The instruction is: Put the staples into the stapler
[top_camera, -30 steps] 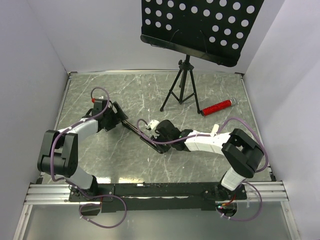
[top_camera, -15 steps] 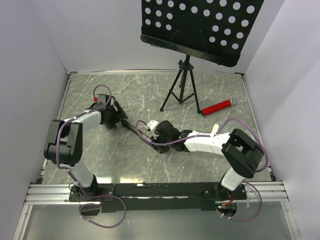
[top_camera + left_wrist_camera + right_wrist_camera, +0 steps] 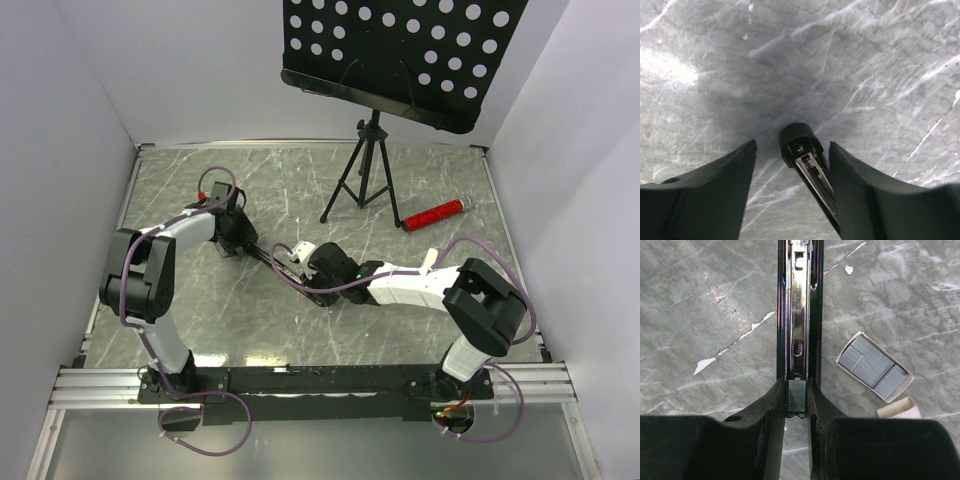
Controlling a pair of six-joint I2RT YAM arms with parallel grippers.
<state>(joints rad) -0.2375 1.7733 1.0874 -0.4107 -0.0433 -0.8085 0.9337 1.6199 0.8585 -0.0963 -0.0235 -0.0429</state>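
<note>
Only the right wrist view shows the staples [image 3: 796, 399]: a ribbed grey strip clamped between the right gripper [image 3: 796, 390] fingers, at the near end of the stapler [image 3: 796, 315] and its shiny steel channel. The left gripper [image 3: 792, 147], spread wide, straddles the stapler's rounded black end, seemingly gripping nothing.

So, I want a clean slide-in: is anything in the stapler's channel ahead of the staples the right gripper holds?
Nothing visible. The staples sit pinched in the right gripper at the near end of the open stapler, and its rail ahead looks bare. The staple box lies off to the side, apart.
</note>
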